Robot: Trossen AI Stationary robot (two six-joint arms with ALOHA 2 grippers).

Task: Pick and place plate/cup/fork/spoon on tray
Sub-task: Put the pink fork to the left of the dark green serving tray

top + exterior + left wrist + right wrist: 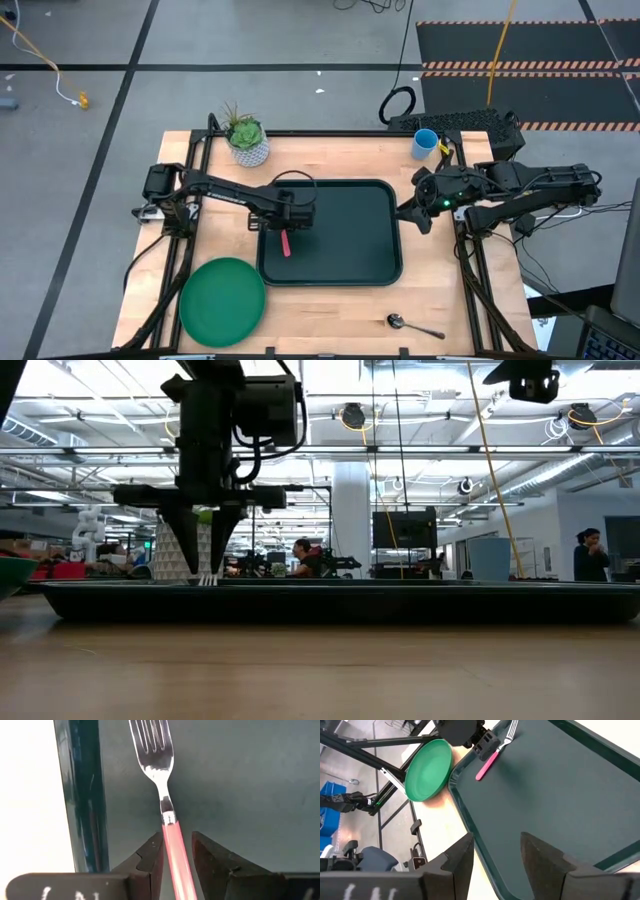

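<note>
The fork (167, 817) lies flat inside the tray (370, 270), close to its left wall, at about nine o'clock from the tray's centre in the high view. Its tines point toward twelve o'clock and its pink-red handle toward six. The left gripper (177, 852) sits low over the handle, just behind the metal neck. In the left wrist view its fingers (150, 857) stand narrowly apart with the handle between them, one finger against it and a slim gap showing on the other side, so I judge the hold slackened or nearly so, and I cannot tell for certain that the fork is free.

The risks follow from that. If the left gripper lifts while one finger drags on the handle, the fork could tip, skate across the tray floor or ride up against the wall beside it. A sideways pull toward nine o'clock could catch the fingertips on the raised rim and shove the tray.

Outward from there, the green plate (222, 300) rests on the table at about seven o'clock of the tray, just off its corner. It is wide and flat, so an edge pinch may slip. The spoon (412, 325) lies at about five o'clock near the table's front edge, where a nudge could send it off. The cup (425, 143) stands at one o'clock. The right gripper (492, 852) hovers beside the tray's right wall, fingers partly open and holding nothing.
</note>
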